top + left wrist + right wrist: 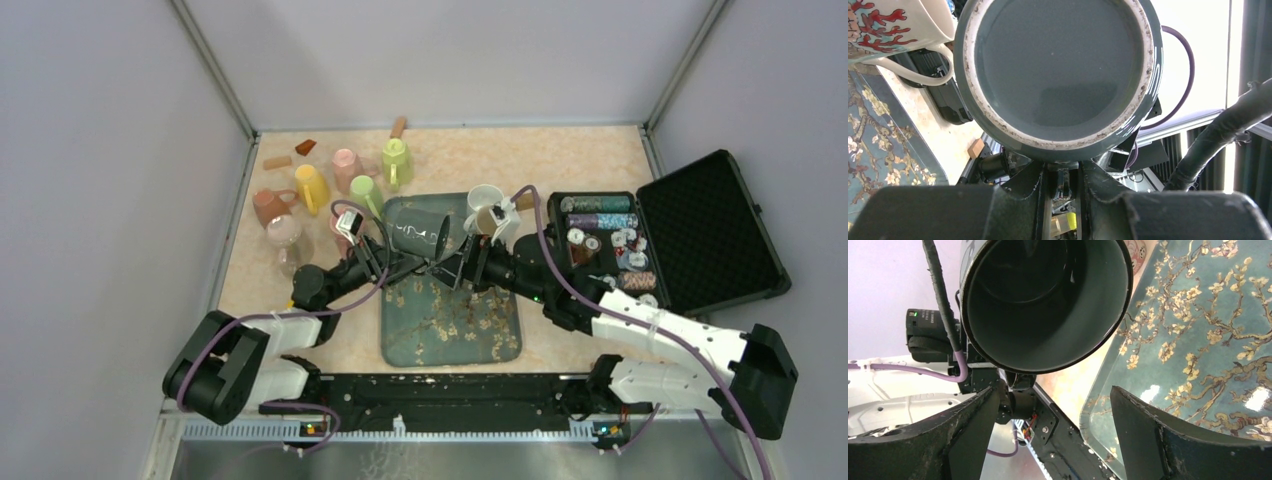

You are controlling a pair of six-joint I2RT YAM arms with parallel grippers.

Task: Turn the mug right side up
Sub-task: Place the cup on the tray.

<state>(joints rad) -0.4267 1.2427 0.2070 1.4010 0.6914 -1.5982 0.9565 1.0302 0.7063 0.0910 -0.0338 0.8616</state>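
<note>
Left wrist view: my left gripper (1064,175) is clenched beneath the mug (1058,75), whose base faces the lens. The grip point, probably the handle, is hidden behind the body. The mug hangs clear of the tray (878,150) and lies on its side, neither inverted nor upright.

Right wrist view: my right gripper (1053,405) is released. Its fingers stand wide apart at 7 and 5 o'clock of the mug's open mouth and touch nothing.

Top view: the mug sits above the tray's 12 o'clock edge, with the left gripper at its 9 o'clock and the right at its 3 o'clock. A white mug (485,198) stands just beyond at 1 o'clock. The case (700,230) lies farther out at 3 o'clock.

Hazards, as I judge them:
1. Slip. One narrow, off-centre grip carries the whole mug. Further rotation could let it pivot between the fingers or drop onto the tray.
2. Bad handover. If the right fingers close on the rim off-line, they could lever the mug out of the left grip. If the left lets go before the right is firm, the mug falls.
3. Collision. The white mug is near, so a wide swing could knock it.
</note>
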